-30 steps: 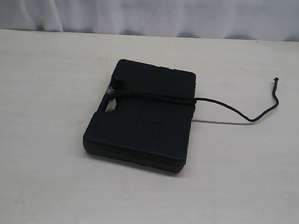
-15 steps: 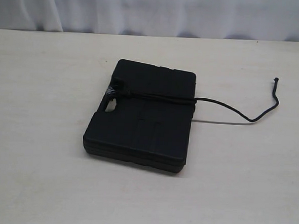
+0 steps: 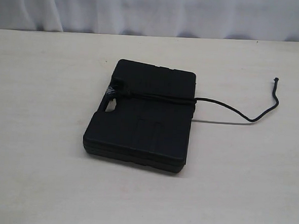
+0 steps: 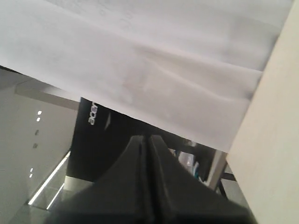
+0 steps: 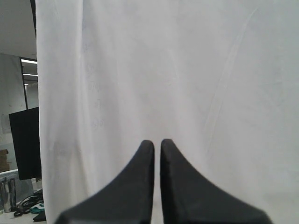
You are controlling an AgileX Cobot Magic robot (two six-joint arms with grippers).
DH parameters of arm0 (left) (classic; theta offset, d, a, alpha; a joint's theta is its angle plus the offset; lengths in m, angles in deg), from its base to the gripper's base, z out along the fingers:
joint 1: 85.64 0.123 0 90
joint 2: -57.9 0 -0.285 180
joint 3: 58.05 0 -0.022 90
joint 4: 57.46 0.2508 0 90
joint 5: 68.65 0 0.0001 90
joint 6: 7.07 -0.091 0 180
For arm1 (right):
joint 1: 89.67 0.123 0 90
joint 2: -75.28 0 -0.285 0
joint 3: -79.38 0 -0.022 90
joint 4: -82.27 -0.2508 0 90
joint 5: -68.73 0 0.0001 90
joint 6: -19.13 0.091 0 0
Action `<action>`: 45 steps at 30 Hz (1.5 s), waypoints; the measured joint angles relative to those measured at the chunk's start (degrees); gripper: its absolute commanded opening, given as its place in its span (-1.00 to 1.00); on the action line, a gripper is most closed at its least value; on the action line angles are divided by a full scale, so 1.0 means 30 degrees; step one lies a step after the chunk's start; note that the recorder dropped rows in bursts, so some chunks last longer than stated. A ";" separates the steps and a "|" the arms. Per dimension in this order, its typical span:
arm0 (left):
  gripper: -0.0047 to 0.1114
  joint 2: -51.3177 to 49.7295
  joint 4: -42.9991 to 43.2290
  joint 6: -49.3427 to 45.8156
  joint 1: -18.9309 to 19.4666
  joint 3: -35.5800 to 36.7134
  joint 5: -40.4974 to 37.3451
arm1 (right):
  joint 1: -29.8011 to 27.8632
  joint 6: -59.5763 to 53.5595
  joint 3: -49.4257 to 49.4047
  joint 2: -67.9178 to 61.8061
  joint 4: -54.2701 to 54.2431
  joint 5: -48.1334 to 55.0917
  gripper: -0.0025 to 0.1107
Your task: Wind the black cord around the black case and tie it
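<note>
A flat, rectangular, matte black case (image 3: 143,129) of plastic with rounded corners lies flat near the middle of the pale wooden table (image 3: 44,176), turned slightly askew to the table's edges. A cut-out handle slot (image 3: 110,107) shows on the case's left side.

A long thin black cord (image 3: 206,99) runs across the top of the case, nearer its far side than its near side, from the handle side to the right side. Just above the slot the cord bunches into what looks like a knot with a frayed greyish tuft (image 3: 110,93); the exterior view is too coarse to tell how it is tied. From the case's right side the loose length trails over the bare table toward the right edge, dips, then curls back toward the far edge and ends well short of it.

A white fabric curtain (image 3: 155,11) hangs behind the far edge.

Neither arm shows in the exterior view. The left gripper (image 4: 145,139) has its dark fingers pressed together on nothing, aimed at white cloth and a black monitor (image 4: 93,140). The right gripper (image 5: 156,142) also has its fingers together and empty, a thin slit between them, facing the curtain.
</note>
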 measured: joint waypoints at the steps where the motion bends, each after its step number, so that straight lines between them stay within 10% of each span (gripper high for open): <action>1: -0.92 0.0000 0.0000 0.0000 0.0000 0.0245 0.0000 | 0.0000 0.0000 0.0000 0.0000 0.0000 0.0000 -0.88; 35: -0.92 0.0000 -0.0209 0.0000 0.0000 0.1061 -0.3094 | 0.0000 0.0000 0.0000 0.0000 0.0000 0.0000 -0.88; 37: -0.92 0.0000 -0.1577 0.1352 0.0000 0.1061 -0.2911 | 0.0000 0.0000 0.0000 0.0000 0.0000 0.0000 -0.88; 45: -0.92 0.0000 -0.3023 2.4391 0.0000 0.1061 -0.3088 | 0.0000 0.0000 0.0000 0.0000 0.0000 0.0000 -0.88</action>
